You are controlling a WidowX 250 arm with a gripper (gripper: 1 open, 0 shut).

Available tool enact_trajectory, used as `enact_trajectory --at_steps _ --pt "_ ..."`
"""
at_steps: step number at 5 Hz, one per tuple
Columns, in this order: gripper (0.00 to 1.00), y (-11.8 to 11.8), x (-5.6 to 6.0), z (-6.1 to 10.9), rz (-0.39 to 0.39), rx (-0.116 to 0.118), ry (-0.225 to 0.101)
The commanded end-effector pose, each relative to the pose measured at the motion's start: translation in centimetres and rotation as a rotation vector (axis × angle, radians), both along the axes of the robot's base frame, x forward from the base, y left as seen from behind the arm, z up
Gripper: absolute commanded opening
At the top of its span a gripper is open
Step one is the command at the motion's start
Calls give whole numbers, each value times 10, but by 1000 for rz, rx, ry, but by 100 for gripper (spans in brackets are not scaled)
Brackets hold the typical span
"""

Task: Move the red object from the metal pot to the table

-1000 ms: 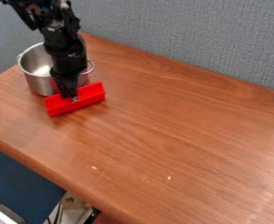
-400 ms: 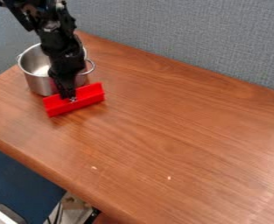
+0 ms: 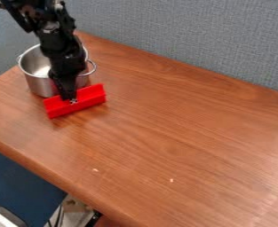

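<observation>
The gripper (image 3: 68, 92), pointing steeply down with its jaws closed on the middle of the red block (image 3: 78, 102), holds that block flat on the wooden table (image 3: 177, 124), just in front of the shiny metal pot (image 3: 42, 73) near the table's back-left corner.

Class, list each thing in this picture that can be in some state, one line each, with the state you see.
red block: lying flat on the table, outside the pot, beside it.
metal pot: upright, nothing visible inside.
gripper: pointing down, fingers shut on the red block.
table: holds the pot and block.
</observation>
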State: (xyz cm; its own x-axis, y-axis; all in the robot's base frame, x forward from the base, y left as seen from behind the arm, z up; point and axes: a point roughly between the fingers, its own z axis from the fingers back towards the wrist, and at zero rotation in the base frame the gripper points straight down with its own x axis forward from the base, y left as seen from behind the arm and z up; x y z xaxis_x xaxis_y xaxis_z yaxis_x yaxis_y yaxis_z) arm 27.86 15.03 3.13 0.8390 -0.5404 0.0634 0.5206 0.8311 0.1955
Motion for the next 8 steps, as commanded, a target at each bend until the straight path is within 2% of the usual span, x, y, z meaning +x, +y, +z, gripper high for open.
enact_trajectory --at_steps 1,3,5,8 --pt "0 -2 -23 -22 8 -39 73" --pt "0 -5 -25 -27 -2 -47 78" --pt "0 -26 -20 -7 -47 -39 33" --pt "0 -44 -14 9 -87 -40 -2"
